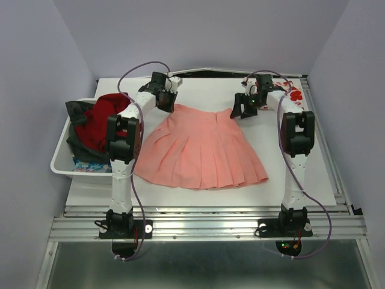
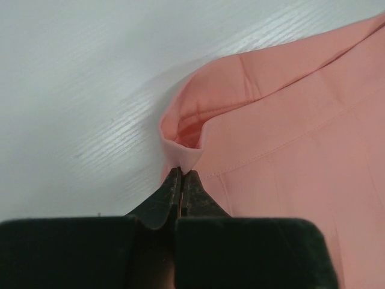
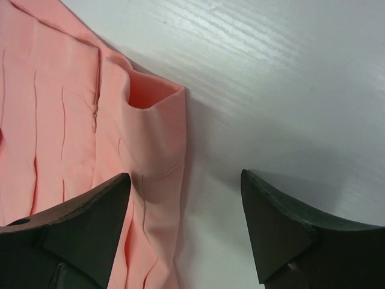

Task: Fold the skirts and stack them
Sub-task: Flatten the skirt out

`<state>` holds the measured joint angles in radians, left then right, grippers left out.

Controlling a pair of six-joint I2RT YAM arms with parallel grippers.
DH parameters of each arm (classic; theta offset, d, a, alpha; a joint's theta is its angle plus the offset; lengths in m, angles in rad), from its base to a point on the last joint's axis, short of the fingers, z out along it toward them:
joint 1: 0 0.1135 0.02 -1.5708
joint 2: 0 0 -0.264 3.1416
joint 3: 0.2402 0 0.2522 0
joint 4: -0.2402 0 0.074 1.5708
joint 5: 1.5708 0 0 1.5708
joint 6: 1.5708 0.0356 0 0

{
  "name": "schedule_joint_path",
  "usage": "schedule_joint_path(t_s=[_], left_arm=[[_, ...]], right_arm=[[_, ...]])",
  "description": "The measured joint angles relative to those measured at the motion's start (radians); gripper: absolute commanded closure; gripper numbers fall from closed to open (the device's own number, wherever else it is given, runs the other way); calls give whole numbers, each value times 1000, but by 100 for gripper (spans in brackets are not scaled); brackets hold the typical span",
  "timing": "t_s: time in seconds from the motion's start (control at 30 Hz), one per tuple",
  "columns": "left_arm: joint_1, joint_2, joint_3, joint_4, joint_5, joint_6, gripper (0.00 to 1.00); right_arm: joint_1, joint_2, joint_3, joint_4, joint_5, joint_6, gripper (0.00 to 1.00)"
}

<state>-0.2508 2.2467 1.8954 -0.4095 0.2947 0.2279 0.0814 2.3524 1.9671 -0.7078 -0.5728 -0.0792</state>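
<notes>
**While your left gripper is clamped on the waistband, the right gripper hangs wide open**

You've got the pink skirt flat mid-table, waistband at the far side, hem fanned toward the arm bases. On the left gripper, the fingertips are together on the waistband's left corner, with cloth puckered up just past them. How much cloth sits between them is hidden.

On the right gripper, the jaws are well apart at the other waistband corner, one finger over cloth, one over bare table. Can't tell if either touches. The top view shows the right gripper's tips apart.

The white bin at the left edge holds a red garment, a dark one and a blue-patterned scrap, all bunched and hard to make out. At the far right is a white piece with red print, mostly cut off behind the right arm.
</notes>
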Motion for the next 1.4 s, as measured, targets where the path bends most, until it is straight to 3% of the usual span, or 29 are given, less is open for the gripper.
schedule_joint_path(t_s=[0.07, 0.17, 0.27, 0.3, 0.43, 0.57, 0.63, 0.67, 0.7, 0.73, 0.77, 0.9, 1.0, 1.2, 1.4], left_arm=[[3, 16, 7, -6, -3, 2, 100], [4, 50, 45, -28, -3, 11, 100], [4, 56, 56, -40, 5, 26, 100], [4, 53, 56, -43, 18, 34, 100], [4, 19, 48, -49, 62, 61, 100], [4, -109, 5, -80, 149, 140, 100], [-1, -259, -47, -98, 208, 194, 100], [-5, -338, -79, -109, 242, 235, 100], [-10, -421, -111, -127, 279, 278, 100], [-15, -483, -135, -135, 299, 315, 100], [-20, -582, -175, -148, 328, 377, 100], [-68, -844, -332, -182, 320, 535, 100], [-198, -972, -531, -171, 267, 612, 100], [-328, -986, -888, -99, 141, 651, 100], [-396, -981, -960, -82, 56, 716, 100]], right_arm=[[0, 14, 10, 22, -31, 23, 22], [-2, 52, 53, 52, -76, 52, 42], [-2, 92, 79, 76, -116, 79, 81], [-2, 105, 80, 80, -132, 82, 99], [-3, 96, 50, 90, -150, 68, 99], [-16, -39, -99, 90, -135, 25, 99], [-29, -155, -187, 79, -137, -2, 81], [-40, -253, -255, 89, -135, -29, 63], [-48, -317, -293, 88, -134, -50, 32], [-62, -427, -346, 87, -130, -91, 16], [-68, -491, -373, 86, -112, -118, 10], [-109, -734, -515, 116, -79, -259, 6], [-113, -742, -568, 110, -61, -345, 6], [-111, -671, -657, 19, -48, -481, 6], [-111, -683, -669, -21, -86, -558, 8]])
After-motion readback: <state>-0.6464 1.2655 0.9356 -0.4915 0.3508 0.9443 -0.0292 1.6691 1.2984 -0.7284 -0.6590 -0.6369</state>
